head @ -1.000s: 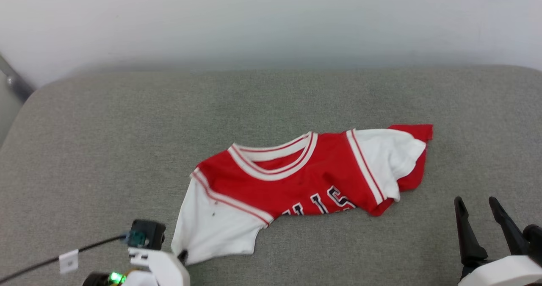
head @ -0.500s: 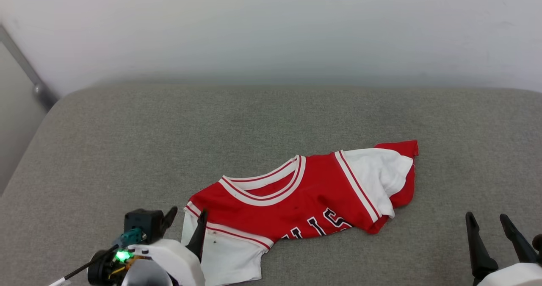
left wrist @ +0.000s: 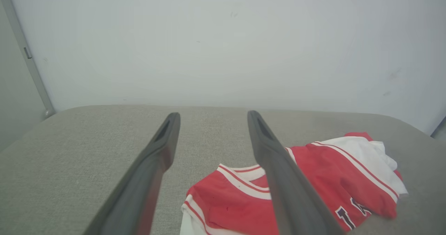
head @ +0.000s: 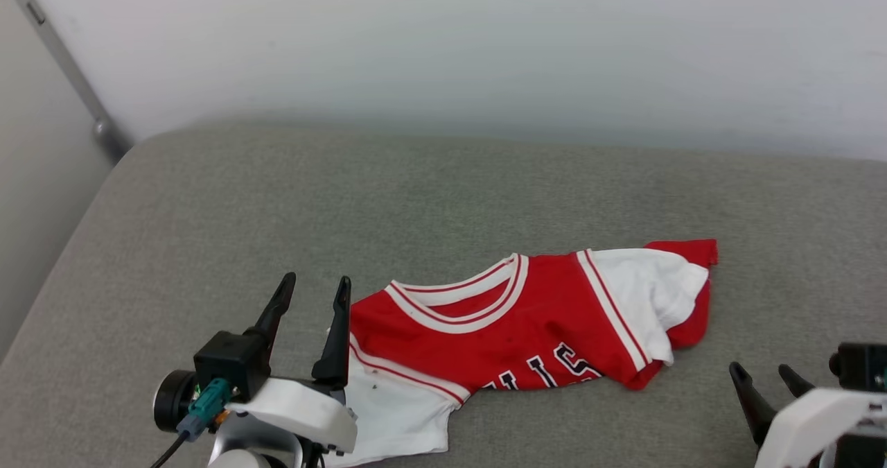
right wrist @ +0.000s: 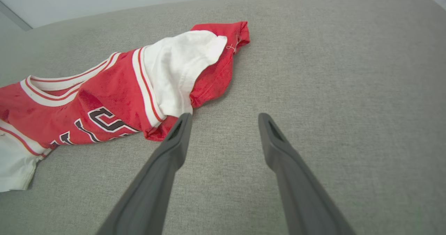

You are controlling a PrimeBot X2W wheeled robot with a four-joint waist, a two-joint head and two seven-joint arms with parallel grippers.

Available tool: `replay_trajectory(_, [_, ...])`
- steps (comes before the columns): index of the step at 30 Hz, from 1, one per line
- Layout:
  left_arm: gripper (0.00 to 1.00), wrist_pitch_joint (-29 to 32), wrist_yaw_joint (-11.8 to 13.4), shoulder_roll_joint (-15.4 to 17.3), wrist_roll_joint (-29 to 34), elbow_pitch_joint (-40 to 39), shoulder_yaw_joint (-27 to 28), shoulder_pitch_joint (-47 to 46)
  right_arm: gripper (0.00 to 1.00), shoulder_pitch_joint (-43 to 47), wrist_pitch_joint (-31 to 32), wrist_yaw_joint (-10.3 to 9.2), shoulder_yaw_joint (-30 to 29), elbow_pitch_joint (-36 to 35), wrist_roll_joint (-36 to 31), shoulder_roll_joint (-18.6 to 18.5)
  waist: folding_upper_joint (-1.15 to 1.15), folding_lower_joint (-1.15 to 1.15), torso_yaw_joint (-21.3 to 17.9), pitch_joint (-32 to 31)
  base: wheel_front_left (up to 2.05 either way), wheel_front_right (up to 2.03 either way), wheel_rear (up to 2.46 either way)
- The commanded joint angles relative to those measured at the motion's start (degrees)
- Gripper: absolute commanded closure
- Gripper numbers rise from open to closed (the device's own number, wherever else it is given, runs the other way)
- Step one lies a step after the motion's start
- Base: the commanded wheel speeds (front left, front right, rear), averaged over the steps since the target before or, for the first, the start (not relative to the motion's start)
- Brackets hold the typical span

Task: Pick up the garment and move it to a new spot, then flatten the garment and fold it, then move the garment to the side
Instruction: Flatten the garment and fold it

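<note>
A big gray cushion point(head: 443, 197) holds everything. It is flat on top with round corners. One shirt point(head: 547, 308) lies on it, close to the front. The shirt is red with a striped neck point(head: 461, 306). It is crumpled, not spread flat. One white sleeve point(head: 402, 419) lies flat on the cushion at the left. The other white sleeve point(head: 644, 291) is bunched over red cloth at the right. The chest letters point(head: 558, 367) are half hidden.

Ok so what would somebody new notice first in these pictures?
The red and white jersey grabs the eye first, lying crumpled on the grey cushion. Next come the left gripper, open at the jersey's left end, and the right gripper, open at the lower right, clear of the cloth.
</note>
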Motion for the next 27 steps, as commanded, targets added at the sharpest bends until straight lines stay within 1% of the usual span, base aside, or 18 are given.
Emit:
replay_trajectory(1, [0.0,-0.8,0.3,-0.5,0.7,-1.0,-0.2,-1.6,0.0,-5.4,8.2,-0.02,2.3,2.0,2.5,-2.9,0.0,0.0,3.0,3.2,0.0,0.0,0.0])
replay_trajectory(6, [0.0,-1.8,-0.1,-1.5,0.6,-0.8,-0.7,-2.9,0.0,-12.3,18.2,-0.02,5.9,4.9,4.5,-6.0,0.0,0.0,5.7,6.4,0.0,0.0,0.0])
replay_trajectory(9, [0.0,-2.2,-0.5,-2.3,0.5,0.1,-1.2,-3.6,0.0,-15.6,21.8,-0.02,7.8,6.6,4.9,-7.2,0.0,0.0,6.9,8.2,0.0,0.0,0.0])
replay_trajectory(11, [0.0,-2.5,-0.9,-2.7,0.5,0.7,-1.4,-4.1,0.0,-17.3,23.1,-0.02,8.6,7.9,5.1,-7.9,0.0,0.0,7.6,9.1,0.0,0.0,0.0])
replay_trajectory(12, [0.0,-2.7,-1.0,-2.9,0.5,1.0,-1.5,-4.3,0.07,-18.0,23.6,-0.02,8.9,8.4,5.4,-8.3,0.0,0.0,7.8,9.4,0.0,0.0,0.0])
replay_trajectory(13, [0.0,-2.8,-1.1,-3.0,0.4,1.5,-1.6,-4.5,0.93,-18.5,23.9,-0.02,9.4,8.8,5.5,-8.4,0.0,0.0,7.9,9.5,0.0,0.0,0.0])
replay_trajectory(14, [0.0,-2.9,-1.1,-3.1,0.4,1.8,-1.6,-4.6,1.0,-18.9,23.9,-0.02,9.5,8.8,5.6,-8.6,0.0,0.0,8.0,9.6,0.0,0.0,0.0])
replay_trajectory(20, [0.0,-3.6,-1.4,-3.0,0.5,3.1,-1.5,-4.3,1.0,-20.0,24.8,-0.02,11.1,6.4,5.9,-10.1,0.0,0.0,6.8,8.9,0.0,0.0,0.0])
replay_trajectory(23, [0.0,-3.8,-1.3,-2.7,0.4,3.6,-1.3,-3.7,1.0,-20.4,24.9,-0.02,11.7,3.3,4.9,-11.6,0.0,0.0,5.4,7.6,0.0,0.0,0.0])
replay_trajectory(27, [0.0,-3.5,-1.0,-2.4,0.2,3.7,-1.2,-3.0,1.0,-20.0,25.4,-0.03,11.0,-3.2,2.7,-14.4,0.0,0.0,3.2,6.5,0.0,0.0,0.0])
